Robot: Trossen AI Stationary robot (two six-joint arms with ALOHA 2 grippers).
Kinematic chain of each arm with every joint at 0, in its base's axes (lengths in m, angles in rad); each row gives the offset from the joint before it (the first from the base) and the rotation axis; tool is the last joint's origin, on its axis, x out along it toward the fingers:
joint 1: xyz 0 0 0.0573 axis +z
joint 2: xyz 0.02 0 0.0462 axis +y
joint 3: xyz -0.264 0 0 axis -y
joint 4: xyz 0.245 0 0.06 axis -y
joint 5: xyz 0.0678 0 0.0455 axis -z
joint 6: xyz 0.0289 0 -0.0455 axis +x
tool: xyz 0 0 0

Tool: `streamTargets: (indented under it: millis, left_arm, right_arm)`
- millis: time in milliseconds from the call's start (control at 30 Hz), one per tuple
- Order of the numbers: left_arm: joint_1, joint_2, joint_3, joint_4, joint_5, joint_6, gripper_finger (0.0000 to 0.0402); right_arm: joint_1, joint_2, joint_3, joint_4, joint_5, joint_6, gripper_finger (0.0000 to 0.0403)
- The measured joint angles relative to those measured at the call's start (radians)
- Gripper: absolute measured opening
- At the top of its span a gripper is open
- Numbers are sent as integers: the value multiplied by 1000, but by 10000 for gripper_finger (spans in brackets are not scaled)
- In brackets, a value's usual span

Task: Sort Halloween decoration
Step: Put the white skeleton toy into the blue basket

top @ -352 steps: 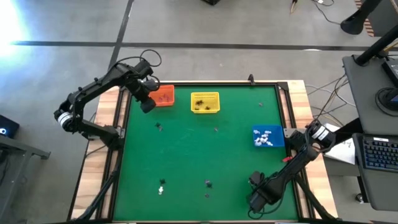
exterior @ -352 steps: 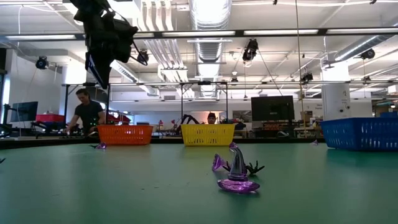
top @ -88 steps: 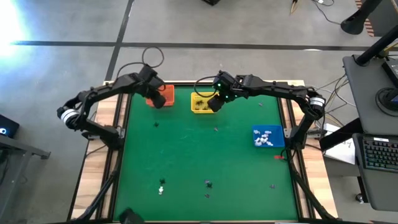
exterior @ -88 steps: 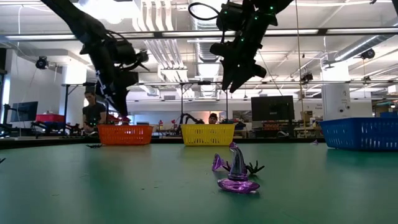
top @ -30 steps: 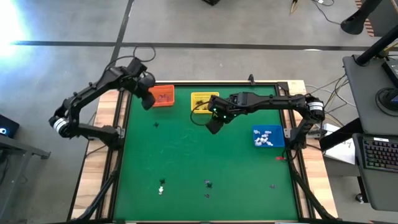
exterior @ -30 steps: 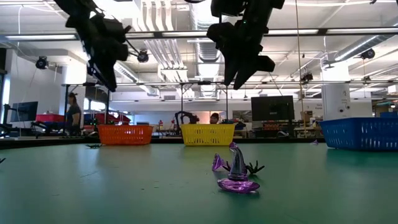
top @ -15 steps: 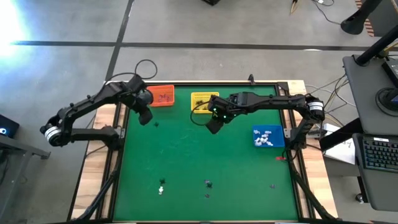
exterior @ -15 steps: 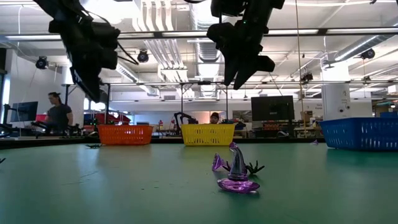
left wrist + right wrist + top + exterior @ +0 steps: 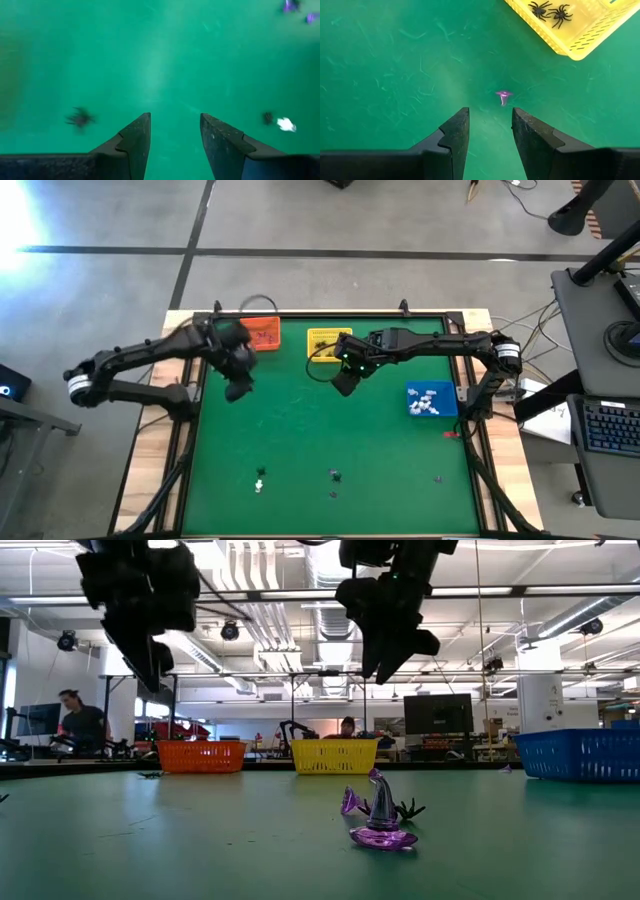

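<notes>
While our right gripper point(image 9: 490, 137) hovers, fingers spread and empty, above a tiny purple plastic witch hat point(image 9: 503, 96) (near the yellow mesh basket point(image 9: 575, 27)), our left gripper point(image 9: 174, 142) hangs parted over green felt.

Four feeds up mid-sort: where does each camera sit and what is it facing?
High: overhead, straight down on the green table; both arms show.
Low: table height, looking across past a purple witch hat to the baskets; both tools hang above.
Left wrist: over bare mat; own open left tool, black spider.
Right wrist: open right tool, purple trinket, yellow basket, shared with high and low views.
</notes>
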Motion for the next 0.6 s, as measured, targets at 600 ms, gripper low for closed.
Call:
streamTargets:
  millis: [600]
  left_arm:
    - [-740,43,0,144,-236,-835,153]
  right_arm:
    - [2,0,0,-80,0,-43,139]
